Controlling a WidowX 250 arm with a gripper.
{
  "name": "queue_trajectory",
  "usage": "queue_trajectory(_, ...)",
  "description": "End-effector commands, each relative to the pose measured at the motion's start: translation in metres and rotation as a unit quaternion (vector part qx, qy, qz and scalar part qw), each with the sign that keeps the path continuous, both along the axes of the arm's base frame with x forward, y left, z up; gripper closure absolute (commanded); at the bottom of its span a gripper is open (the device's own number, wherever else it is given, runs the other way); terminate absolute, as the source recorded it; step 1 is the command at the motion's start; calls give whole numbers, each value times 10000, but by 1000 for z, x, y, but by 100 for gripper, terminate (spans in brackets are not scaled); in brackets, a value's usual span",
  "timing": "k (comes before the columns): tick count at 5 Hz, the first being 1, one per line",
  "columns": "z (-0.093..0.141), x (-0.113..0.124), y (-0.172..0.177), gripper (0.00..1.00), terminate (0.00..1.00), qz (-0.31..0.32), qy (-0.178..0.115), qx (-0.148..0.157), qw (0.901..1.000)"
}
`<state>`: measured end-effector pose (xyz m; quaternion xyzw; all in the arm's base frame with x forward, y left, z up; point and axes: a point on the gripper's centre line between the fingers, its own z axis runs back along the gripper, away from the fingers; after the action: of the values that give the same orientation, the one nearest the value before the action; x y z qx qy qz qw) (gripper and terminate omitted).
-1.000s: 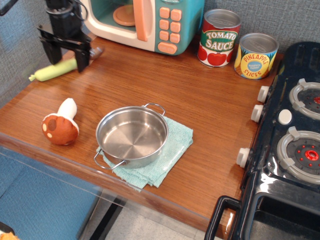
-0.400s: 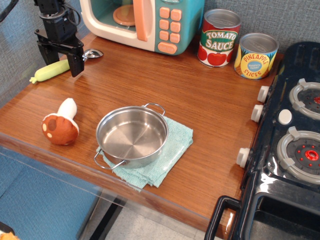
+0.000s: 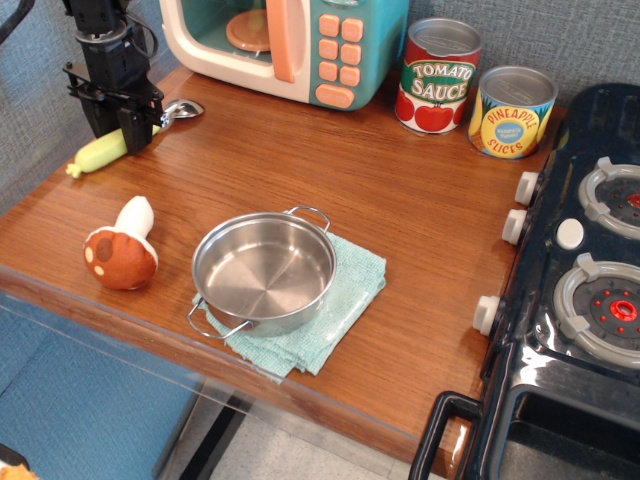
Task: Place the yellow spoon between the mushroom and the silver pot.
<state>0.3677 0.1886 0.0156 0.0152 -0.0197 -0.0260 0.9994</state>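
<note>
The yellow spoon lies on the wooden counter at the far left, its silver bowl end pointing toward the toy microwave. My black gripper is down over the thick end of the handle, one finger on each side, closed on it. The spoon still rests on the counter. The mushroom lies on its side near the front left edge. The silver pot stands empty on a folded teal cloth, to the right of the mushroom. A gap of bare wood separates the mushroom from the pot.
A teal and cream toy microwave stands at the back. A tomato sauce can and a pineapple slices can stand back right. A black toy stove fills the right side. The counter's front edge runs close below the mushroom and pot.
My gripper has moved left and down onto the spoon handle and its fingers have narrowed. The spoon has turned slightly, its yellow tip shifting toward the front.
</note>
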Motion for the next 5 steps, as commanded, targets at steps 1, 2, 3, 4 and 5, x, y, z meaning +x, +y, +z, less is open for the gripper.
queue_trajectory(1, 74, 0, -30, 100, 0, 750, -617, 52, 9953)
queue_trajectory(2, 74, -4, -51, 100, 0, 1308, -596, 22, 9896)
queue_trajectory(3, 62, -4, -90, 100, 0, 1381, -404, -46, 9896)
queue_trajectory(4, 43, -7, -116, 100, 0, 1273, -190, -114, 9916)
queue_trajectory(5, 28, -4, -135, 100, 0, 1054, -109, -106, 9943)
